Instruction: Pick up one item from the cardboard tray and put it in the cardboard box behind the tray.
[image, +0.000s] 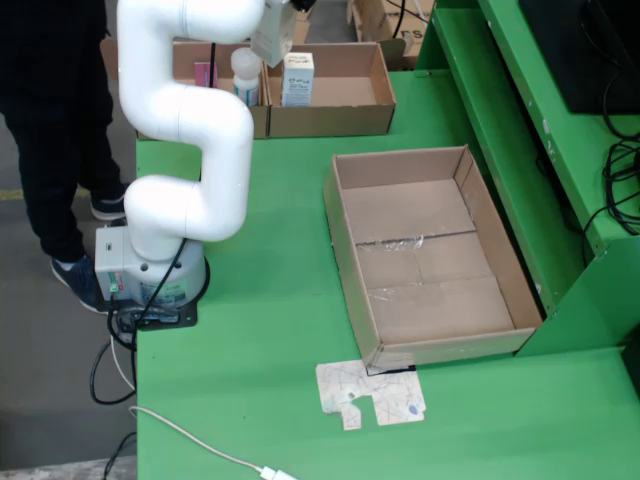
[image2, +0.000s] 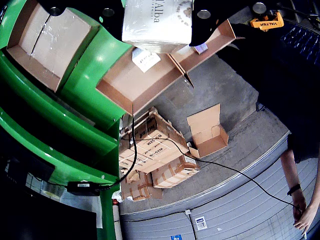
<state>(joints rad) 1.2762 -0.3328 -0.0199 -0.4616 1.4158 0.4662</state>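
Note:
My gripper is shut on a white carton printed "Alba"; black fingers press it from both sides. In the fixed view the carton hangs tilted at the top edge, above the seam of the two shallow cardboard trays, and the gripper itself is mostly cut off. The right tray holds an upright white carton, which also shows in the wrist view. The left tray holds a white bottle and a pink item. A large open cardboard box lies empty on the green table.
The white arm's base stands at the table's left edge. A green raised shelf runs along the right. A flat cardboard scrap lies in front of the large box. A person stands at the left.

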